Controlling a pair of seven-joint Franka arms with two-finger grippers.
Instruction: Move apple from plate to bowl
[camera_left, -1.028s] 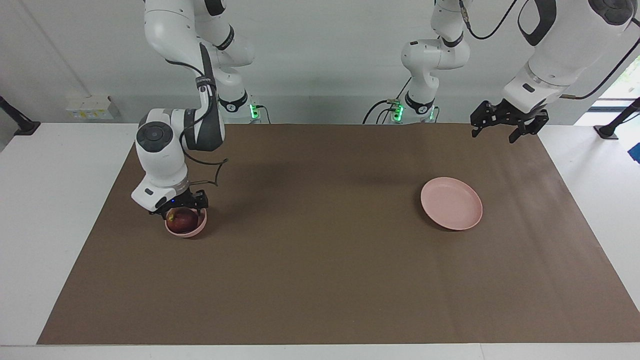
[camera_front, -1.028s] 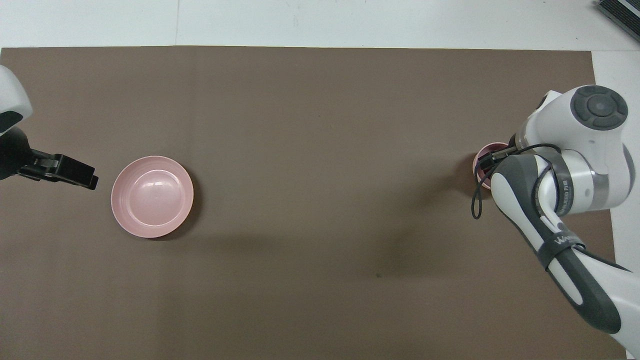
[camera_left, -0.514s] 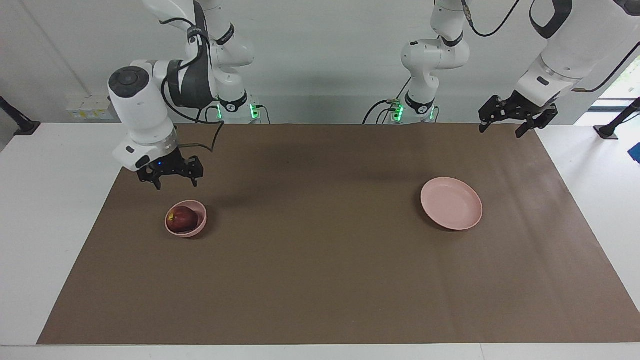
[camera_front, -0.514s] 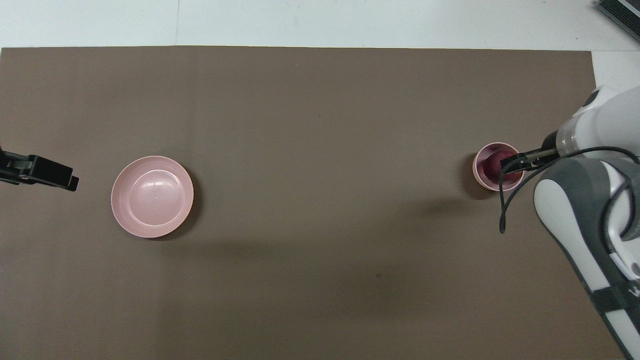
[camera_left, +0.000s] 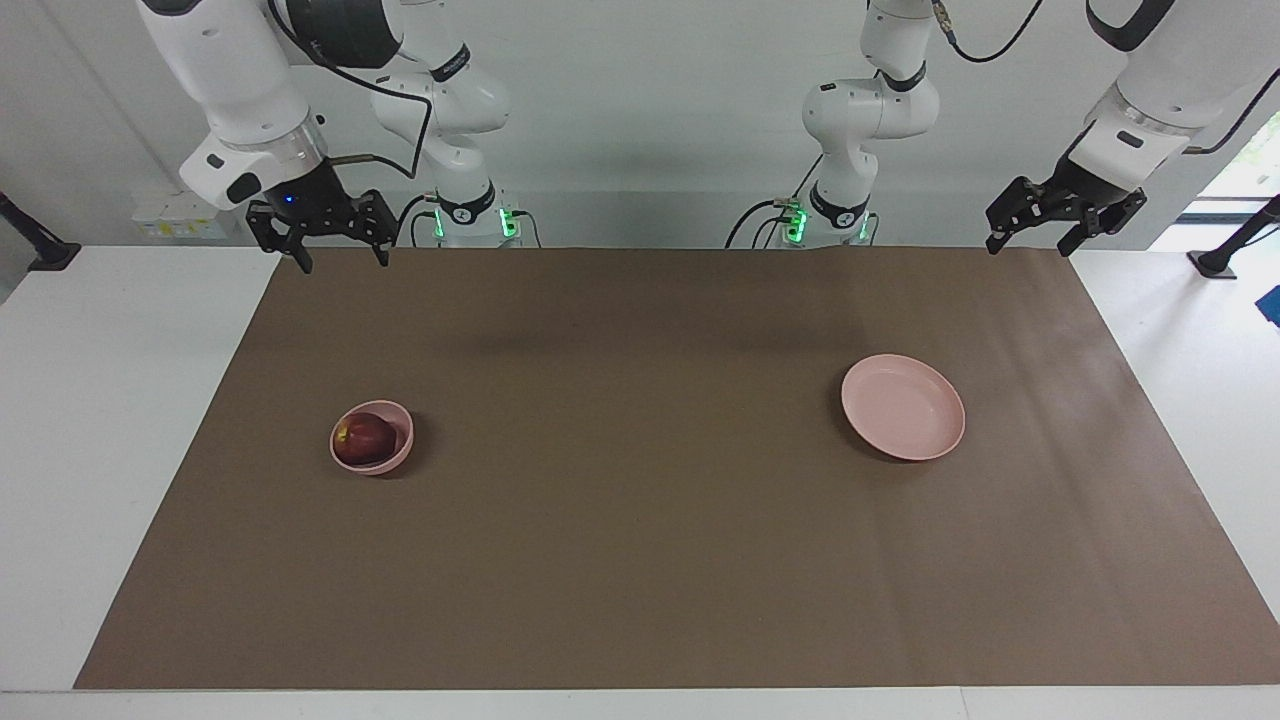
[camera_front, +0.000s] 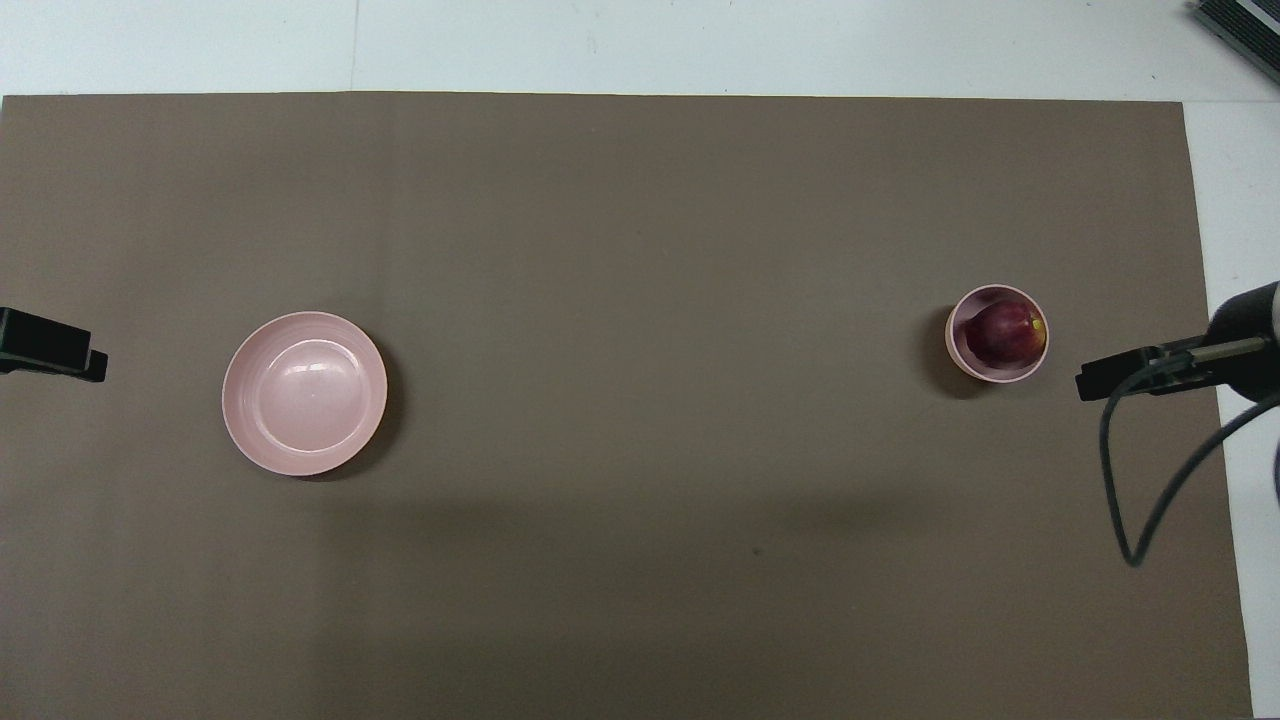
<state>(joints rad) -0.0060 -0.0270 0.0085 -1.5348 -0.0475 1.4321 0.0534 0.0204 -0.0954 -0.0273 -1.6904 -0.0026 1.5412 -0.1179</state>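
The dark red apple (camera_left: 364, 438) (camera_front: 1005, 333) lies in the small pink bowl (camera_left: 397, 456) (camera_front: 966, 360) toward the right arm's end of the table. The flat pink plate (camera_left: 903, 407) (camera_front: 304, 393) is empty toward the left arm's end. My right gripper (camera_left: 319, 242) (camera_front: 1100, 380) is open and empty, raised high near the mat's edge at the right arm's end, well apart from the bowl. My left gripper (camera_left: 1064, 213) (camera_front: 92, 361) is open and empty, raised over the mat's edge at the left arm's end.
A brown mat (camera_left: 640, 560) (camera_front: 640, 200) covers the white table. The arm bases with green lights (camera_left: 509, 220) stand at the mat's edge nearest the robots. A black cable (camera_front: 1125, 500) hangs from the right arm.
My right gripper has let go of the apple in the bowl and risen up and back toward the robots. My left gripper has pulled back and up a little.
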